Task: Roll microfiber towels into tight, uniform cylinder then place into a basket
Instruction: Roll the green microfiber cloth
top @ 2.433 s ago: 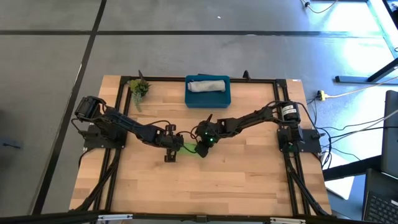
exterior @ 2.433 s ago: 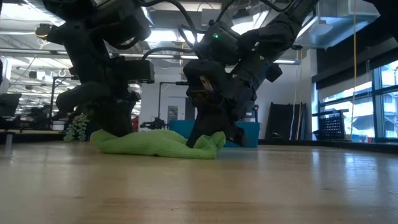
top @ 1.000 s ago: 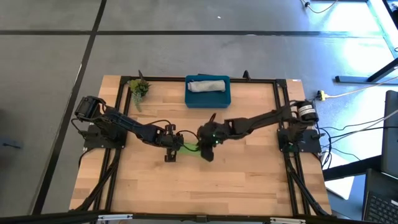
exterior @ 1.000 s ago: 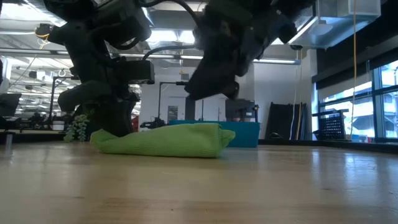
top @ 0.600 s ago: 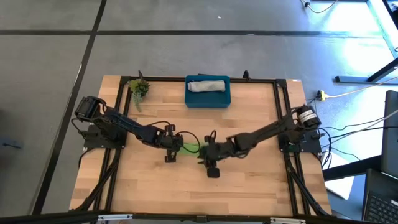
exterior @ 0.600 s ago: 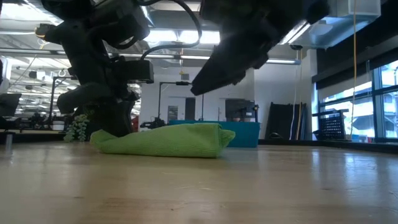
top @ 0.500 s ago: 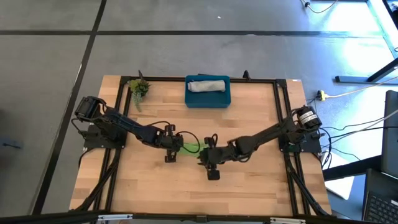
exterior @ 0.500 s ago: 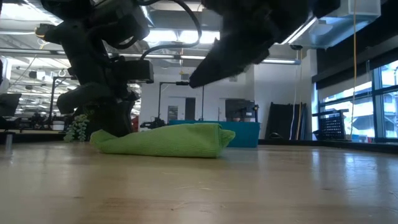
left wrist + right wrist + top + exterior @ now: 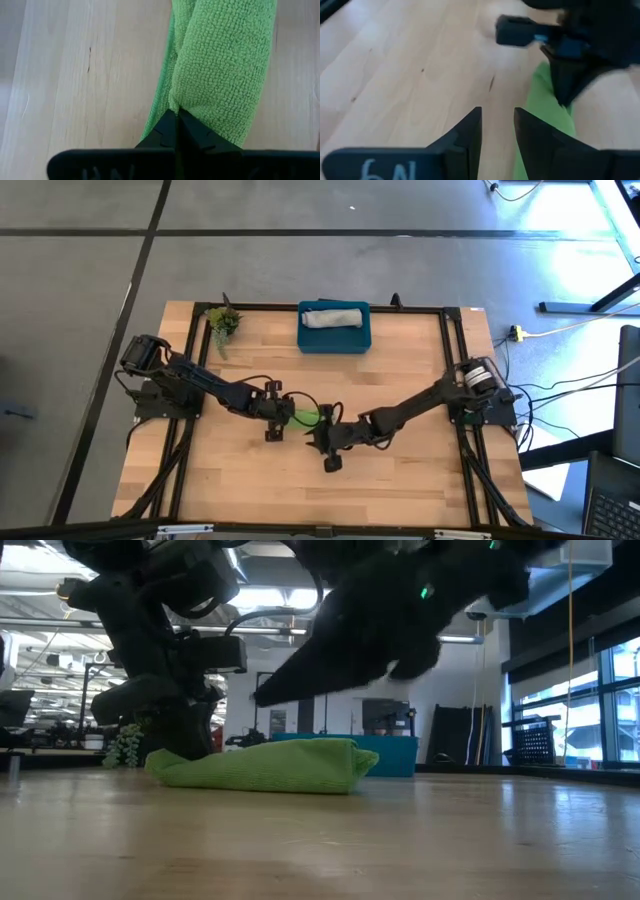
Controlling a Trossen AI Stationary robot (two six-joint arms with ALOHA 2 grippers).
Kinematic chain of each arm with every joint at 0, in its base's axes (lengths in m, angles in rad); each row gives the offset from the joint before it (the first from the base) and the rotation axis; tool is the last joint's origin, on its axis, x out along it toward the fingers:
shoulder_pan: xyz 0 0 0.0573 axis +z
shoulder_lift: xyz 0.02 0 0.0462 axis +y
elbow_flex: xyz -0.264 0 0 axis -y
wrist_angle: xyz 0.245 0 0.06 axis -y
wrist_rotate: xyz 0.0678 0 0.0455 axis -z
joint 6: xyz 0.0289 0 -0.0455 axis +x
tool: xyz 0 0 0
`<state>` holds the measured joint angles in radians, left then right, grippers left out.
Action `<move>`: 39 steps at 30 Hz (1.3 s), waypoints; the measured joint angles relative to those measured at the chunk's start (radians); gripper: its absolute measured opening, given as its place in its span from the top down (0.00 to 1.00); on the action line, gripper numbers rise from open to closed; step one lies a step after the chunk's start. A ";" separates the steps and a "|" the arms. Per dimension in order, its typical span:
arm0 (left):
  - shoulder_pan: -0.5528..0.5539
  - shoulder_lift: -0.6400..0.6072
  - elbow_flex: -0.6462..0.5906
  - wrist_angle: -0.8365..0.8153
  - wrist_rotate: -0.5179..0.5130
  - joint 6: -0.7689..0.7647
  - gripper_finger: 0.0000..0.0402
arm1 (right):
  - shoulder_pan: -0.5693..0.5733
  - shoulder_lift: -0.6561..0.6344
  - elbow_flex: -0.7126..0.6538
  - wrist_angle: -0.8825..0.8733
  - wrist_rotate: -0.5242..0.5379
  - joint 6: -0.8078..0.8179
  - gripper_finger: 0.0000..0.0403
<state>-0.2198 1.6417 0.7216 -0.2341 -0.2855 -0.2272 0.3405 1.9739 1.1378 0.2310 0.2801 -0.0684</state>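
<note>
Two dark fingers of the right gripper [image 9: 497, 131] at the bottom, slightly apart, over the wooden table [image 9: 405, 75], green towel [image 9: 547, 107] right of centre, left gripper [image 9: 565, 65] pinning it at upper right

Rolled towel [image 9: 308, 418] mid-table, basket [image 9: 335, 338] behind (another towel [image 9: 334, 317] inside)

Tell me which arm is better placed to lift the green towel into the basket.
Left, probably: its end effector is shut on the green towel; the right end effector hangs empty beside it.

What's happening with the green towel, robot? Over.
Left gripper shut on green towel. Right gripper open, empty, beside it. Grey towel in basket. Nothing blocking.
</note>
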 joint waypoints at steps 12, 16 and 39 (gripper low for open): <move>-0.012 0.000 0.001 -0.004 -0.009 0.001 1.00 | -0.092 0.058 -0.001 0.088 0.025 0.109 0.71; -0.013 0.000 0.001 0.000 -0.027 0.001 1.00 | -0.095 0.058 -0.001 0.087 0.025 0.163 0.71; -0.013 0.000 0.001 0.020 -0.044 0.001 1.00 | -0.095 0.058 -0.001 0.087 -0.038 0.169 0.71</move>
<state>-0.2333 1.6421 0.7227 -0.2145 -0.3294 -0.2261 0.2451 2.0319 1.1370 0.3176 0.2417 0.1009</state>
